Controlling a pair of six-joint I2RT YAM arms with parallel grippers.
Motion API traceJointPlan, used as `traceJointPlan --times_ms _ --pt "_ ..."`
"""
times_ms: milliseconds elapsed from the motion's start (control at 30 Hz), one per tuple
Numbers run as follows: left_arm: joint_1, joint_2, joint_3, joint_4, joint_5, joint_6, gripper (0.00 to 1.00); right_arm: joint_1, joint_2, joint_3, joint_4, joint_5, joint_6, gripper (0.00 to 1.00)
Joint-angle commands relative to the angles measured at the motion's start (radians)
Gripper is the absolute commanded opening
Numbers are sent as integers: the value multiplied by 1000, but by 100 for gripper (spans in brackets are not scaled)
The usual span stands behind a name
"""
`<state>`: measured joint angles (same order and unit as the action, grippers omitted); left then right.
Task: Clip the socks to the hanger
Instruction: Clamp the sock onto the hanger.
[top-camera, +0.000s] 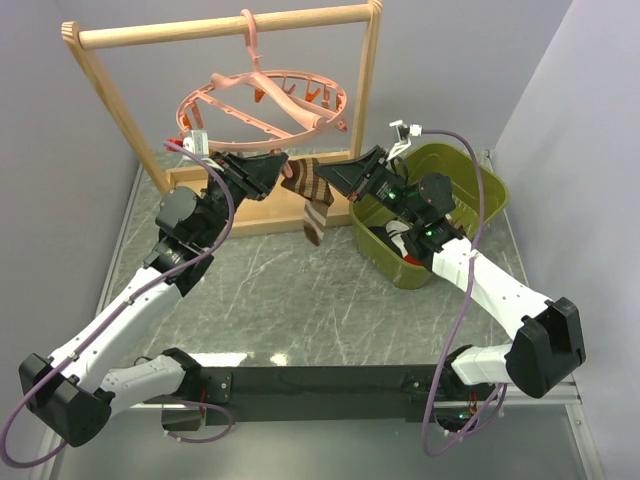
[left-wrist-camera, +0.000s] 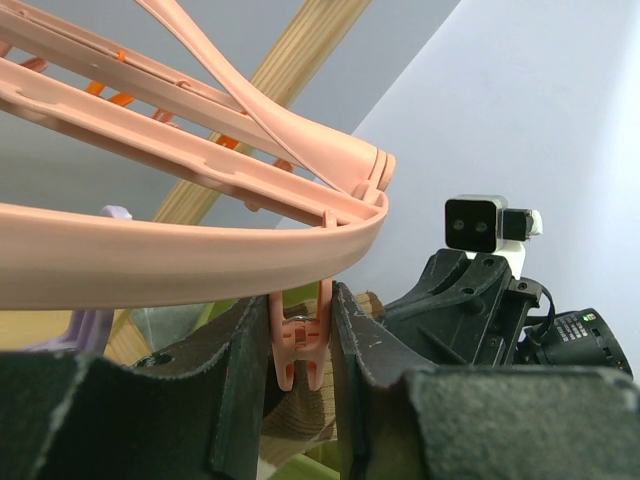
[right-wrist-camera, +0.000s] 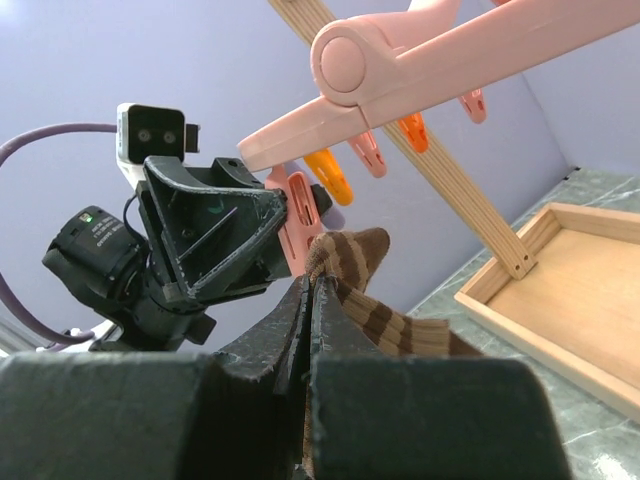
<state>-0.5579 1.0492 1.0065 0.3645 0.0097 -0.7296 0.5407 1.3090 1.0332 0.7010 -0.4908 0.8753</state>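
Pinching with left hand (left-wrist-camera: 298, 330) a pink clip (left-wrist-camera: 298, 350) under the hanger (top-camera: 262, 100) rim; clenching right hand (right-wrist-camera: 312, 300) on the striped sock (right-wrist-camera: 385, 320), held just beside that clip, dangling above the surface (top-camera: 300, 300).

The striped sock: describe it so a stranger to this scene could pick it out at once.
Find the wooden rack at the back, with a pink ring hanger on its bar. Just under that ring's front edge, the right claw pinches a sock. It alone dangles in mid-air, brown with tan stripes.
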Motion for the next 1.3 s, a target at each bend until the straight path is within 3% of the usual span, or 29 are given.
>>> traceJointPlan --times_ms 0,1267 --pt "-7 -2 24 80 7 -22 18 8 -14 4 81 1 1 0" --pt "-16 -32 -39 186 32 -48 19 10 -17 -47 239 18 91 0"
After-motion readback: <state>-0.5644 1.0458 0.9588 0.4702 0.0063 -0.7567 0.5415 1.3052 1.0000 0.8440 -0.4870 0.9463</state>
